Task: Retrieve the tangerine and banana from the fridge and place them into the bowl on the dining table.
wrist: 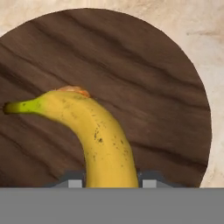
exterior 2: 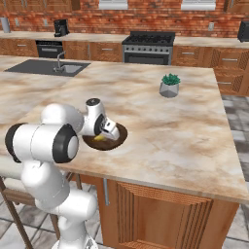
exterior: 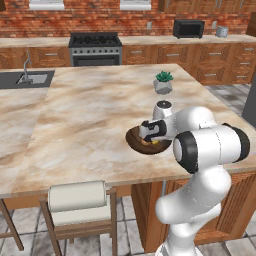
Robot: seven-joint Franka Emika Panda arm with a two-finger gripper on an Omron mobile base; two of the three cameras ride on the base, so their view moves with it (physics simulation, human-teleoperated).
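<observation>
Your tool (wrist: 112,183) was clamped on the banana (wrist: 94,131) directly over the bowl (wrist: 144,78) on the table (exterior: 90,115), tangerine (wrist: 72,89) apparently inside, release outstanding.

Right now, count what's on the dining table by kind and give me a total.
Bowl: 1
Banana, inside the bowl: 1
Tangerine, an orange sliver behind the banana: 1
Potted plant: 1
Total: 4

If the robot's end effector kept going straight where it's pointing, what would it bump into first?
Probably the banana between its fingertips, already in line. Behind that lies the wooden bowl, with an orange bit, perhaps the tangerine, peeking out.
</observation>
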